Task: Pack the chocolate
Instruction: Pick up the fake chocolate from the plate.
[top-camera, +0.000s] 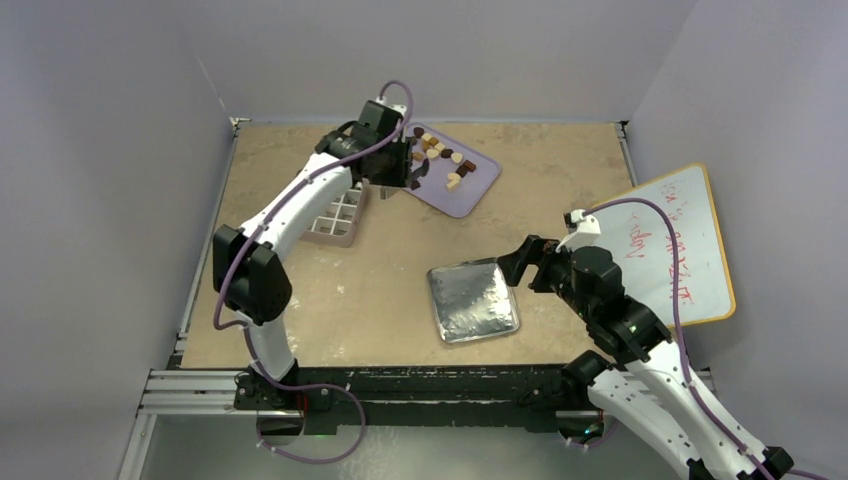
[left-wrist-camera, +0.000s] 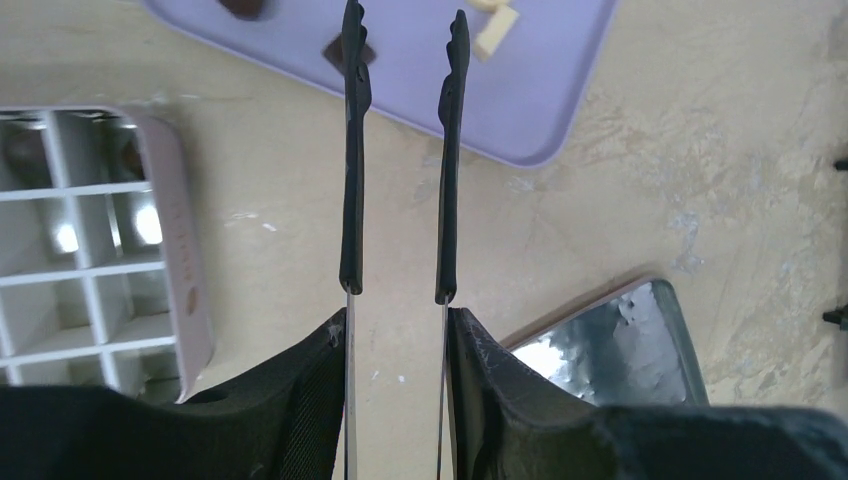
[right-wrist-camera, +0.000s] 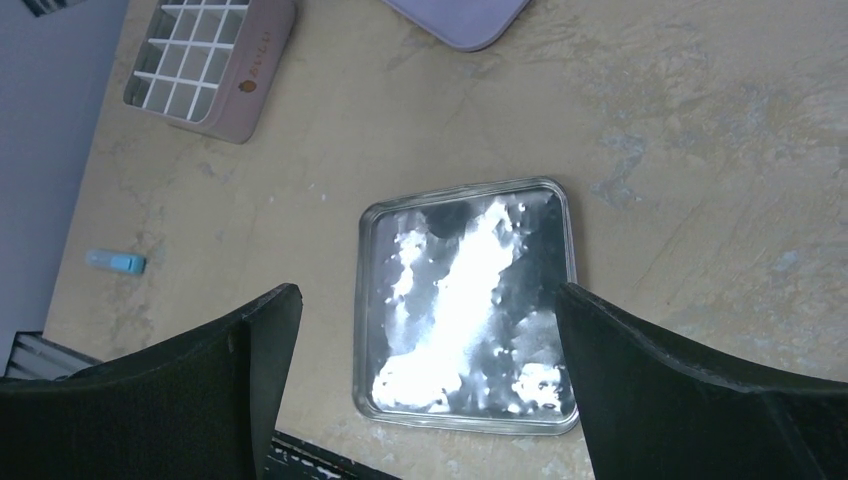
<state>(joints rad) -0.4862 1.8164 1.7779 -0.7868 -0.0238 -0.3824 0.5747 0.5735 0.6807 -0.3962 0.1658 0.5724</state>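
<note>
— What has the left gripper (left-wrist-camera: 397, 340) got?

— The black tweezers (left-wrist-camera: 352, 200). Its fingers (left-wrist-camera: 310, 390) are partway closed and pinch the two legs near their base. The prongs run straight out ahead of the fingers, with a gap between the tips.

— Anything in the tips?

— I can't tell. One dark piece (left-wrist-camera: 365, 52) sits right at the left prong's tip, but from here I can't say whether it's touched.

— And the rest of the chocolate (top-camera: 437, 152)?

— It's scattered on the lilac tray (left-wrist-camera: 540, 90), which is out beyond the fingers, under the prong ends. There are dark, brown and cream pieces; a cream one (left-wrist-camera: 495, 32) lies just right of the right prong.

— What else is near that hand?

— The divided box (left-wrist-camera: 170, 230) is off to the left of the fingers, on the table and apart from the tray.

— The right gripper (right-wrist-camera: 425, 300)?

— It's spread as wide as it goes and holds nothing. The shiny tin (right-wrist-camera: 520, 250) lies flat on the table below it, showing in the gap between the two fingers. The divided box and a corner of the tray are far ahead of them, and a little blue thing (right-wrist-camera: 117, 262) lies off to the left.
</note>
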